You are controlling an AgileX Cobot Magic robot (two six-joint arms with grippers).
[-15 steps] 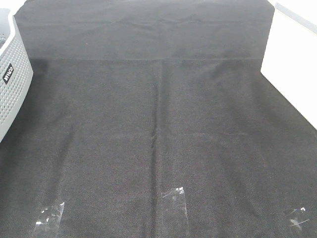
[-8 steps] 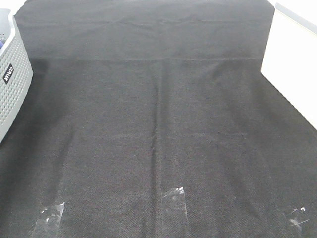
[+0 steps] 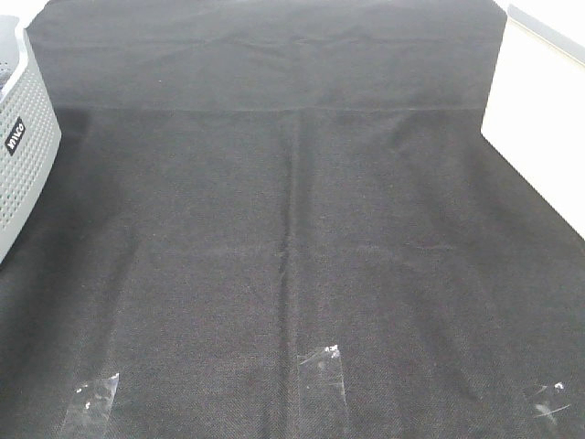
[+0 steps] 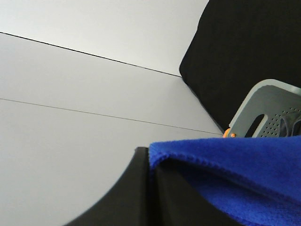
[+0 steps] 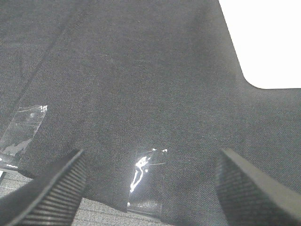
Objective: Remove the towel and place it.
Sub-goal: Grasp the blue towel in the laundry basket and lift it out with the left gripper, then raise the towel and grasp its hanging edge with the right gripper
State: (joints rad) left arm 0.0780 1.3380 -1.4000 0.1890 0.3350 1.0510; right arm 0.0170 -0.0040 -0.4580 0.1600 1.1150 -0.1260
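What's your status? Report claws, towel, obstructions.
Left claw shut on the towel. Right claw open, empty, above the black cloth. Grey basket at the cloth's left edge; no obstruction seen.

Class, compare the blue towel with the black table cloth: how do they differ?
The towel is bright blue; the table cloth is black. The towel is pinched in the shut left hand; the table cloth lies flat, held down with tape at its near edge. Both are fabric.
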